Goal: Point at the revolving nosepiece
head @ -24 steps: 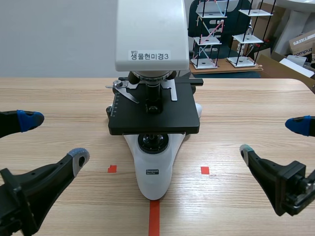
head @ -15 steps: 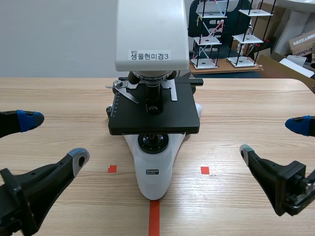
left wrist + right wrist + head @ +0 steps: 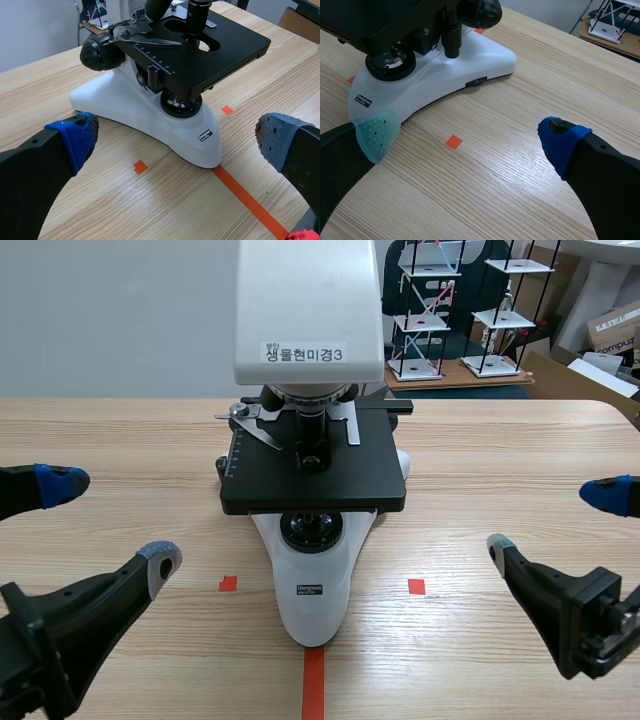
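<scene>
A white microscope (image 3: 309,310) with a black stage (image 3: 314,465) stands mid-table. Its revolving nosepiece (image 3: 306,396) sits under the white head, with a black objective (image 3: 311,430) pointing down at the stage. My left gripper (image 3: 100,525) rests open near the table's front left, well away from the microscope. My right gripper (image 3: 560,525) is open at the front right, also apart from it. In the left wrist view the microscope base (image 3: 150,117) lies ahead of the open left gripper (image 3: 175,137). The right wrist view has the base (image 3: 440,75) ahead and to one side of the open right gripper (image 3: 465,132).
Wire-frame shelf models (image 3: 430,310) and cardboard boxes (image 3: 615,330) stand behind the table's far right. Orange-red tape marks (image 3: 416,586) lie on the wood in front of the microscope. Bare wood stretches on both sides of the microscope.
</scene>
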Controlling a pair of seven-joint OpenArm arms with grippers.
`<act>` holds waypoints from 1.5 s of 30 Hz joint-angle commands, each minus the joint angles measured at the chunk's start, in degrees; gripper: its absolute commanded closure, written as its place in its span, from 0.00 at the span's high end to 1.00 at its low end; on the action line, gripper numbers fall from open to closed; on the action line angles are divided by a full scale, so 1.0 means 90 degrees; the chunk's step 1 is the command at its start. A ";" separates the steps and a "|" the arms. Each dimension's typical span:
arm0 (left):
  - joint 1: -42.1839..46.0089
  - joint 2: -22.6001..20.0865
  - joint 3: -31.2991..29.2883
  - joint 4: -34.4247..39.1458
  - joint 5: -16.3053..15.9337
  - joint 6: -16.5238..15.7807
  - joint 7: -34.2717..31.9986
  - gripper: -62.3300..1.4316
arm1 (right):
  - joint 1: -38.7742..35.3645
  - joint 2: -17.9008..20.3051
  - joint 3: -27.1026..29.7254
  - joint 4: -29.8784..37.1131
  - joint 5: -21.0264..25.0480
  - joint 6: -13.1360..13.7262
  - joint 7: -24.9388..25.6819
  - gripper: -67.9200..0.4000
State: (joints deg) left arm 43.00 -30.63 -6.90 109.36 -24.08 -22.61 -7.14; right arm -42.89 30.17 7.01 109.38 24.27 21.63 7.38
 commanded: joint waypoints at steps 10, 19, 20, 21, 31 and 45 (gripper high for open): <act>0.0015 0.0015 -0.0022 0.0117 -0.0041 -0.0007 -0.0087 1.00 | 0.0005 0.0049 0.0007 0.0090 0.0046 -0.0024 0.0068 0.90; 0.0015 0.0015 -0.0022 0.0117 -0.0041 -0.0007 -0.0087 1.00 | 0.0005 0.0049 0.0007 0.0090 0.0046 -0.0024 0.0070 0.82; 0.0015 0.0015 -0.0022 0.0117 -0.0041 -0.0007 -0.0087 1.00 | 0.0005 0.0049 0.0007 0.0090 0.0046 -0.0024 0.0073 0.74; 0.0015 0.0015 -0.0022 0.0117 -0.0041 -0.0007 -0.0087 1.00 | 0.0005 0.0049 0.0007 0.0090 0.0046 -0.0024 0.0075 0.63; 0.0015 0.0015 -0.0022 0.0117 -0.0041 -0.0007 -0.0087 1.00 | 0.0104 0.0049 0.0007 0.0090 0.0044 0.0022 0.0503 0.00; 0.0015 0.0015 -0.0022 0.0117 -0.0041 -0.0007 -0.0087 1.00 | 0.1576 0.0046 -0.0073 0.0078 -0.0253 0.0792 0.0478 0.00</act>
State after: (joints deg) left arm 43.00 -30.63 -6.90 109.36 -24.08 -22.61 -7.14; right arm -29.54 30.15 6.79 109.38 21.63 28.58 11.07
